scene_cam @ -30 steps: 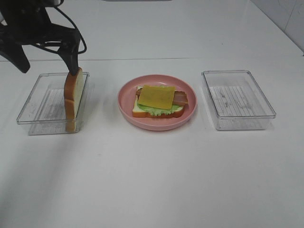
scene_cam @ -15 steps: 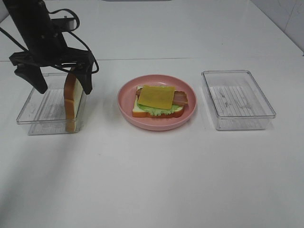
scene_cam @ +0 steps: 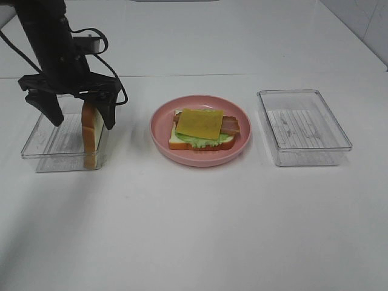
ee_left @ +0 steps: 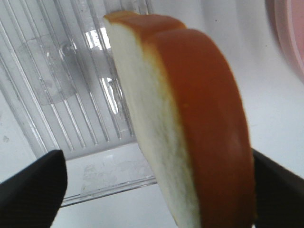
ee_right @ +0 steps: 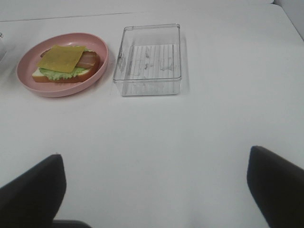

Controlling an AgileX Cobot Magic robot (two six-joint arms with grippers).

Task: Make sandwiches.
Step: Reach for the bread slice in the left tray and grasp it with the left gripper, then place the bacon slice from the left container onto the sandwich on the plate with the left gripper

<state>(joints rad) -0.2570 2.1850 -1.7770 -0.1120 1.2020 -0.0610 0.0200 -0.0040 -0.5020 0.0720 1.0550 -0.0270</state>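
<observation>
Straddling: left gripper (scene_cam: 82, 118), jaws wide, around upright bread slice (scene_cam: 92, 130) in left tray (scene_cam: 42, 142) (not yet pinched).
Handling: likely light, spongy; take flat faces.
Plate (scene_cam: 200, 159): open sandwich (scene_cam: 205, 128), cheese topmost.
Right gripper (ee_right: 152, 190): wide, empty.

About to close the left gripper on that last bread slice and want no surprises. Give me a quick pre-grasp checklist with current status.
1. Left gripper open and straddling the bread slice: ok.
2. Slice standing on edge against the wall of the left tray, reachable from above: ok.
3. Fingers touching the crust: cannot tell.
4. Open sandwich on the pink plate ready for its top slice, cheese uppermost: ok.
5. Right gripper open, away from the plate: ok.
6. Right tray holds no leftover ingredients: ok.
</observation>
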